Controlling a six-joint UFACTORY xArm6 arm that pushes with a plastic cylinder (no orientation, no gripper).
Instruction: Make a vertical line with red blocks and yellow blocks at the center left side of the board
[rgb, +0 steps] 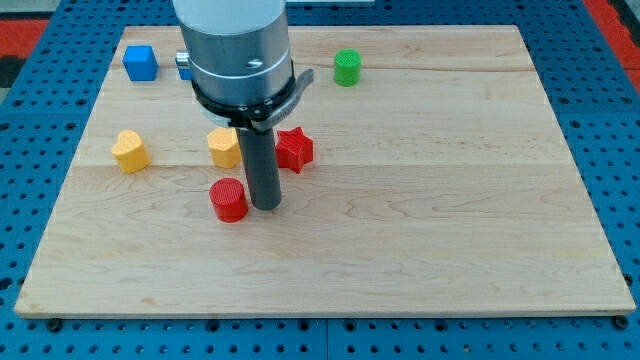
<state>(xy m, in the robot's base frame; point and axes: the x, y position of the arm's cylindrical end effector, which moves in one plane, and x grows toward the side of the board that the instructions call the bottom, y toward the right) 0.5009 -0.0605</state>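
Observation:
My tip (266, 206) rests on the board just right of a red cylinder (229, 199), nearly touching it. A red star-shaped block (294, 149) sits above and to the right of the tip, beside the rod. A yellow block (224, 147) sits just left of the rod, partly hidden by it. Another yellow block, heart-like in shape (130, 151), lies further toward the view's left.
A blue cube (140, 62) sits at the top left. A second blue block (184, 67) is mostly hidden behind the arm. A green cylinder (347, 68) stands near the top middle. The wooden board (450, 200) lies on a blue pegboard table.

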